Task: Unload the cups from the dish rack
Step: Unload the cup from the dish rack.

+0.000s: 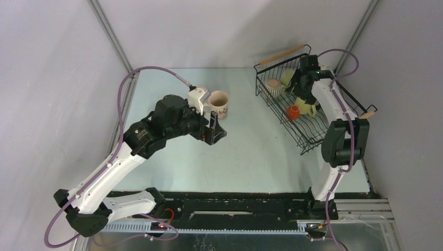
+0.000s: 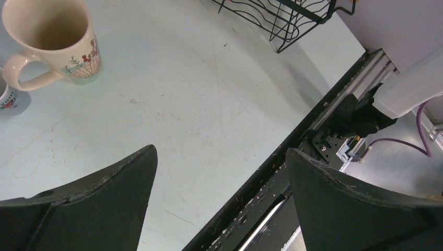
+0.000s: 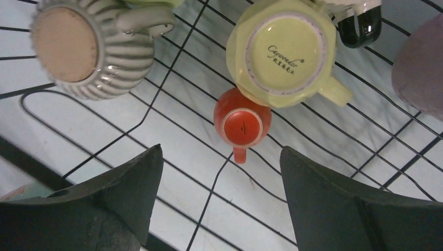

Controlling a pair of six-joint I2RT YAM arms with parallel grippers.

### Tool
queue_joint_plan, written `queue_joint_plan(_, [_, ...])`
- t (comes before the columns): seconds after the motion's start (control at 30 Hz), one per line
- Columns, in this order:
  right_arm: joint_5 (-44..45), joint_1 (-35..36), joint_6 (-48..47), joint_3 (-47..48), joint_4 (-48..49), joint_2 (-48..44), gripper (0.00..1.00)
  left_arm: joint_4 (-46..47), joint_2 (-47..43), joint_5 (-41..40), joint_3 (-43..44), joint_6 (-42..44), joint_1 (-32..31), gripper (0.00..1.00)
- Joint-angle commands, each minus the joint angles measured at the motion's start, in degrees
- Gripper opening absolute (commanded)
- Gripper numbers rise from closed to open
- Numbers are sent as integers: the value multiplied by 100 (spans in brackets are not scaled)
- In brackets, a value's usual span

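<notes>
Right wrist view: the right gripper (image 3: pixel 220 151), jaws wide and empty, hovers over a small glazed orange-red cup (image 3: pixel 242 123) sitting base-up in the black wire dish rack (image 1: pixel 282 54). The cup is probably light, rigid, slippery and chippable, so pinch across its body. The left gripper (image 2: pixel 221 151) gapes empty above the table (image 2: pixel 209 94).

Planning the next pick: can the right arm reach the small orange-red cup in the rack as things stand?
Probably yes. The right hand hangs open above the small upside-down orange-red ceramic cup, nothing between them; only the pale yellow-green cup crowds one side.
</notes>
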Motion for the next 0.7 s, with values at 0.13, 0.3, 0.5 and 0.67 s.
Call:
queue_joint_plan(0.13, [428, -10, -15, 142, 541, 602, 84, 75, -356, 53, -257, -70, -84, 100])
queue_joint_plan(0.3, [485, 8, -16, 101, 667, 810, 77, 61, -386, 58, -301, -97, -93, 100])
queue_joint_plan(0.5, [597, 68, -13, 28, 706, 1019, 74, 61, -379, 72, -337, -130, -115, 100])
queue_joint_plan(0.67, [622, 125, 24, -135, 773, 1114, 73, 61, -329, 82, -354, -164, -129, 100])
